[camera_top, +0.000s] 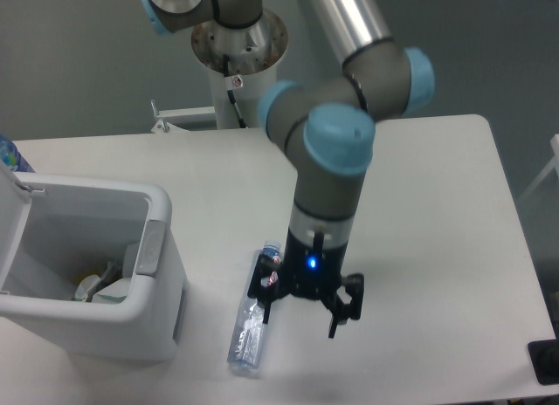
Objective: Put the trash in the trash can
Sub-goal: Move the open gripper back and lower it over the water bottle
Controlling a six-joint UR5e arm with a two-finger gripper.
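The arm reaches down from the top of the view, its pincer (297, 311) well above the white bench (437, 204) with the fingers spread apart and gripping nothing. One finger (261, 302) overlaps the bottle (251, 322) in the view, at about its mid-length; the other finger (336, 322) stands well off to the side over bare bench. Whether the near finger touches the bottle cannot be told.

The bottle lies flat on the bench, long axis running roughly toward the front edge, its blue cap end at the far side under the pincer's body and its clear base nearest the front edge. Its label is not readable here.

The bin (131, 322) sits at the left, near the front-left corner of the bench, its lid (10, 222) swung up and open on the far left side. A grey latch (150, 246) sits on the wall facing the bottle. Some whitish crumpled stuff (103, 287) lies inside at the bottom; what it is cannot be told. A strip of bare bench separates the bin's wall from the bottle.

Right of the pincer the bench lies open out to its right edge. A dark object (546, 361) shows at the front-right corner.
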